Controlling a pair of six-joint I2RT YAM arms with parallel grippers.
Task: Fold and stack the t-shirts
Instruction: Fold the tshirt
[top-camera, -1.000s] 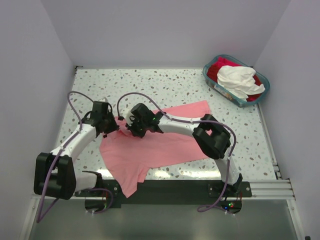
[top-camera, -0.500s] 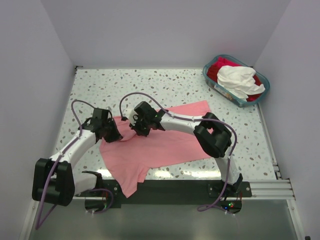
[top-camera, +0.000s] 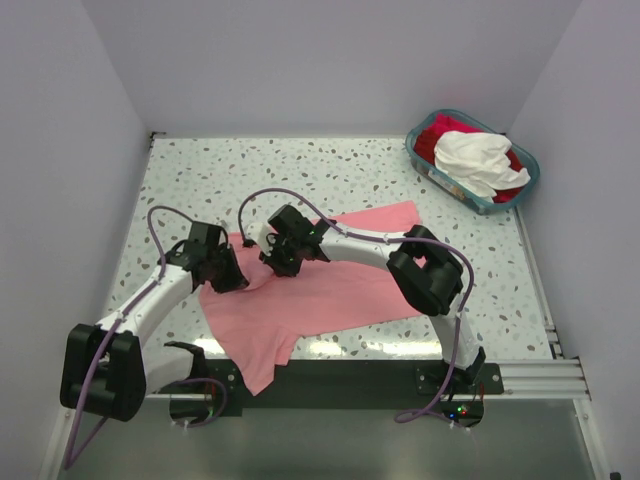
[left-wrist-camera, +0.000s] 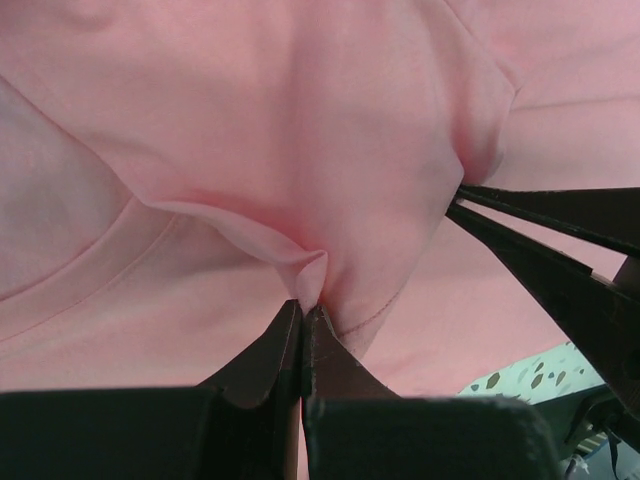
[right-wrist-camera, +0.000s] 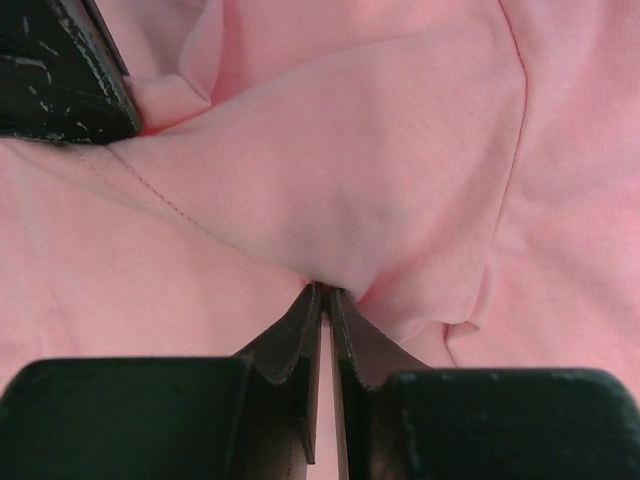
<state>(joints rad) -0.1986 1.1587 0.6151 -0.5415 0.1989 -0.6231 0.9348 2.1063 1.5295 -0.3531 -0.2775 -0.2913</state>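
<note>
Two pinches on pink tee, spread on table, sleeve over near edge. L gripper clamped on fold; R gripper likewise, thin slit betw jaws. Risk: R pinch slips, cloth bunches, fold skews.

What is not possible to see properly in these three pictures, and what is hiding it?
Top view: the arms cover the far-left part of the salmon-pink cloth t-shirt.
Top view: the white crumpled garment hides how many red garments lie in the teal-blue plastic basket.
Wrist views: pink cloth fills both frames around the left gripper and right gripper, cutting off the shirt's outline.
</note>
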